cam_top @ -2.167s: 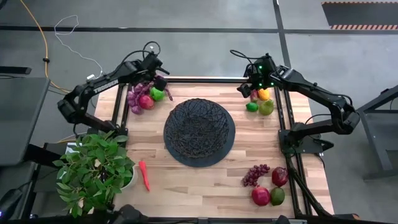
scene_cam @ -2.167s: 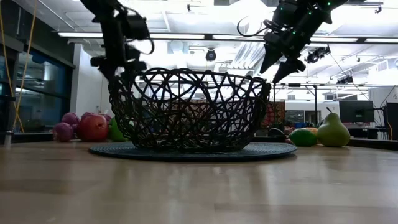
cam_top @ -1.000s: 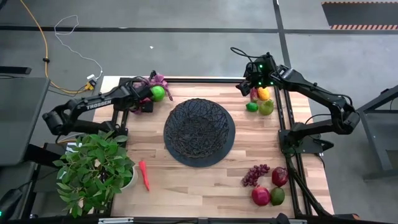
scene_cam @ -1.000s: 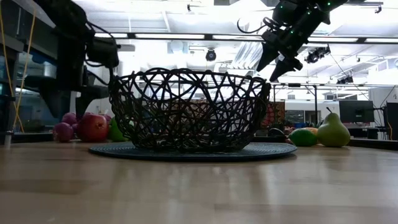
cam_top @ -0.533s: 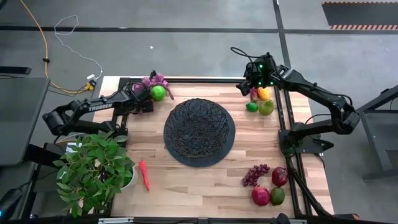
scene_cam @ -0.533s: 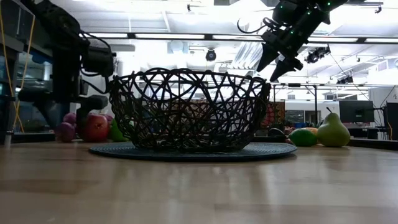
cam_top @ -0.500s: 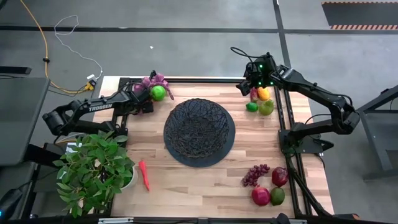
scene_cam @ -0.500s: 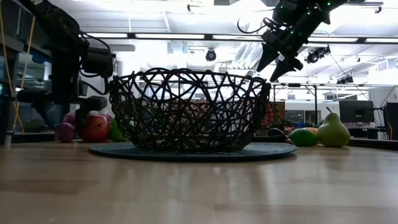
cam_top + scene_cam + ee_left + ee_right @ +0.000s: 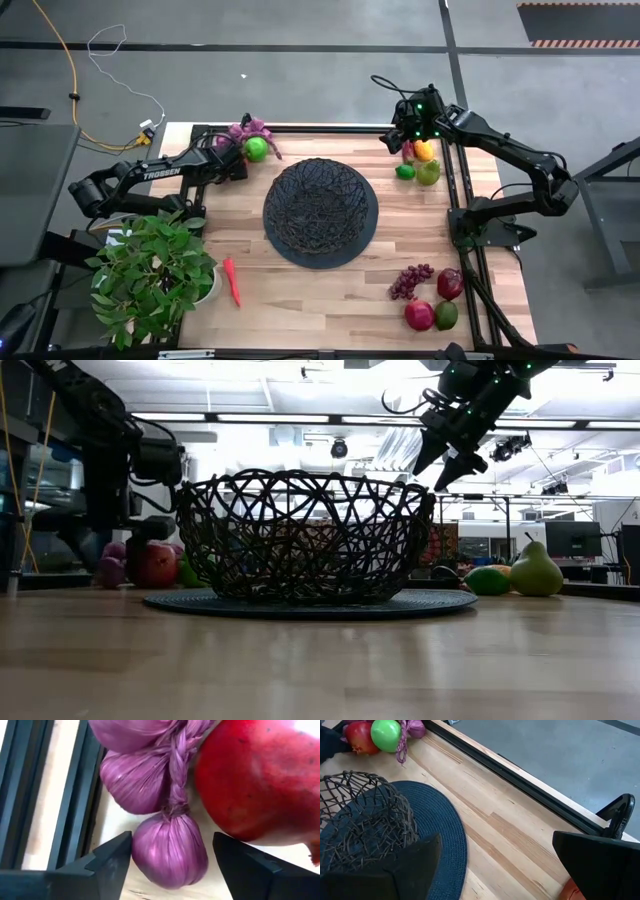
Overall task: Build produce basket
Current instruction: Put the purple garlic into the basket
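Note:
The black mesh basket [image 9: 320, 212] sits on a dark round mat in the middle of the table. At the far left corner lie a braided bunch of purple bulbs [image 9: 243, 130], a red fruit [image 9: 260, 780] and a green fruit [image 9: 257, 148]. My left gripper [image 9: 237, 165] is low beside them and open. In the left wrist view its fingers [image 9: 172, 845] stand on either side of the lowest purple bulb [image 9: 170, 852]. My right gripper [image 9: 400, 143] hangs open in the air [image 9: 447, 465] over the far right fruit pile. My left gripper's fingers flank the lowest bulb of the purple bunch [image 9: 150, 855]. They come down steeply from above. One finger [image 9: 120, 852] stands right at the bulb's side, and I cannot tell whether it touches. The bulb lies on the table.
A pear [image 9: 428, 172], a lime [image 9: 404, 171] and an orange fruit [image 9: 424, 150] lie at the far right. Grapes [image 9: 410, 280] and round fruits [image 9: 450, 283] lie near right. A red pepper [image 9: 233, 282] and a potted plant [image 9: 150, 275] are near left. Black frame rails edge the table.
My left gripper has sunk a little lower toward the table at the purple bunch, still open.

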Robot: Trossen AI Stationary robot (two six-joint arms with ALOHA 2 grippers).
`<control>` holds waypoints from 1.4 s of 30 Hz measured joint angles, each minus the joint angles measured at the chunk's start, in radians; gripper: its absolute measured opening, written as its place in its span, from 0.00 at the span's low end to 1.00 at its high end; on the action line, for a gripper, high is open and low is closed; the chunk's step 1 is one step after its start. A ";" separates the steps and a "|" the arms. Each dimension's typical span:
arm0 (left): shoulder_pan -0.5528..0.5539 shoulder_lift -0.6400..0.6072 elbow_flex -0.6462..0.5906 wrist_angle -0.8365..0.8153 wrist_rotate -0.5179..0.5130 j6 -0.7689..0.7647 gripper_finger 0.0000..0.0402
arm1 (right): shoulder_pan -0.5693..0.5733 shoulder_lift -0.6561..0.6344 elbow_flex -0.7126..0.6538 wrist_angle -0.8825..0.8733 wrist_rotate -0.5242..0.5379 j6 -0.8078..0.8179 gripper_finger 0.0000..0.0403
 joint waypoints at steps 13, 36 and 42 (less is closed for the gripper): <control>0.000 -0.001 0.001 -0.025 0.022 0.011 0.42 | 0.000 0.000 0.000 0.000 0.000 0.006 0.91; 0.000 -0.272 0.419 -0.134 -0.095 0.263 0.43 | 0.000 0.000 0.000 0.000 -0.001 0.024 0.91; -0.034 -0.269 0.537 -0.067 -0.044 0.324 0.43 | 0.000 0.000 0.000 0.043 -0.001 0.024 0.91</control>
